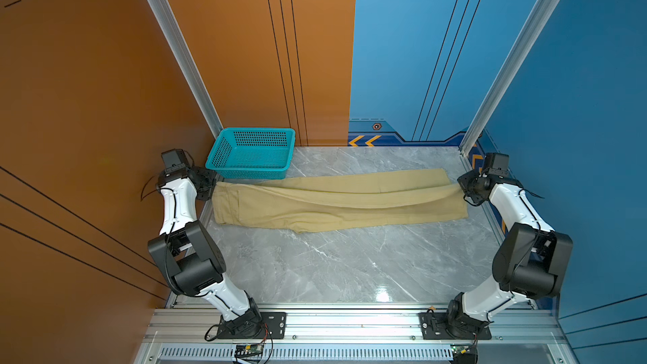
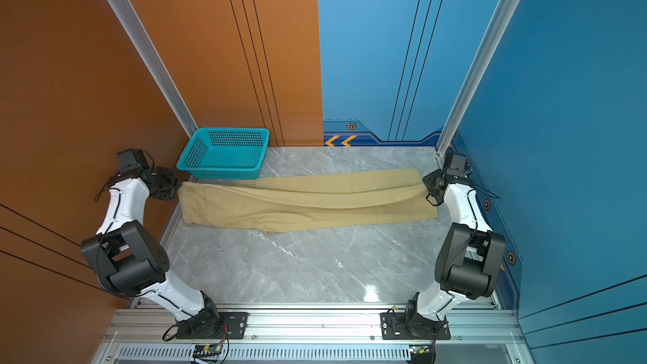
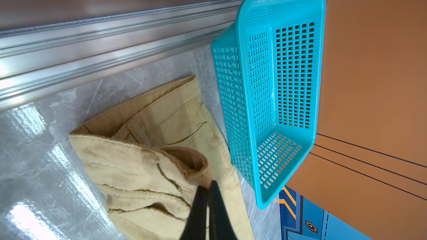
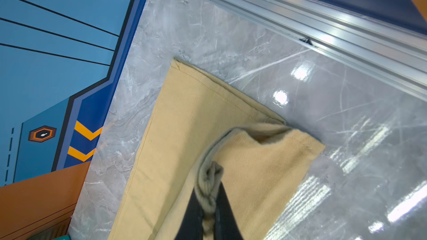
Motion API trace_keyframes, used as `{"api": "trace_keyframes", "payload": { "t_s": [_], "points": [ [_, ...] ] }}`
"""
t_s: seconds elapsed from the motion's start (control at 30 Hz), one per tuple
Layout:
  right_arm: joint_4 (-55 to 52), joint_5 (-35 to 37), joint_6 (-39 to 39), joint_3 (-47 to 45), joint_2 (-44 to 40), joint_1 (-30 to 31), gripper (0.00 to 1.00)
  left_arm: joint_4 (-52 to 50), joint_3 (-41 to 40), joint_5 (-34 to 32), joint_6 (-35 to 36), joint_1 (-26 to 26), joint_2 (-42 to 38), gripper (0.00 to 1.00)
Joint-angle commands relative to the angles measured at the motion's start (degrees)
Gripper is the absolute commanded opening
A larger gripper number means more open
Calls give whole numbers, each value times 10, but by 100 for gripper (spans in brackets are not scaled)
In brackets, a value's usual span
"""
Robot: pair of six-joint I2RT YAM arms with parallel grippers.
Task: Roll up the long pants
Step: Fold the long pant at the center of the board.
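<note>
Stretching across the worktop (image 1: pixel 315 267), the long pants (image 1: pixel 336 201) lie mostly flat, just beside the teal basket (image 1: pixel 252 150). Left gripper (image 3: pixel 209 184) clamped on waistband (image 3: pixel 138 105), right gripper (image 4: pixel 209 192) clamped on bunched leg hem (image 4: pixel 208 176).

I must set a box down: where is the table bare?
Free: the wide marble between the long pants and the front rail; a narrower strip behind them, beside the teal basket. Crowded: around the left gripper.
</note>
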Motion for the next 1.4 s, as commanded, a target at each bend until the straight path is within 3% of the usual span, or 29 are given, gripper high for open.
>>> {"api": "trace_keyframes", "payload": {
  "t_s": [0.0,0.37,0.77,1.37],
  "points": [
    [18,14,-7,59,28,3,0,15,11,-19,8,-2,1,0],
    [24,9,9,84,18,5,0,15,11,-19,4,5,-15,0],
    [31,-6,24,132,85,6,0,15,0,-39,3,8,-18,0],
    [-3,30,7,185,158,5,0,18,41,-71,3,2,59,0]
  ]
}}
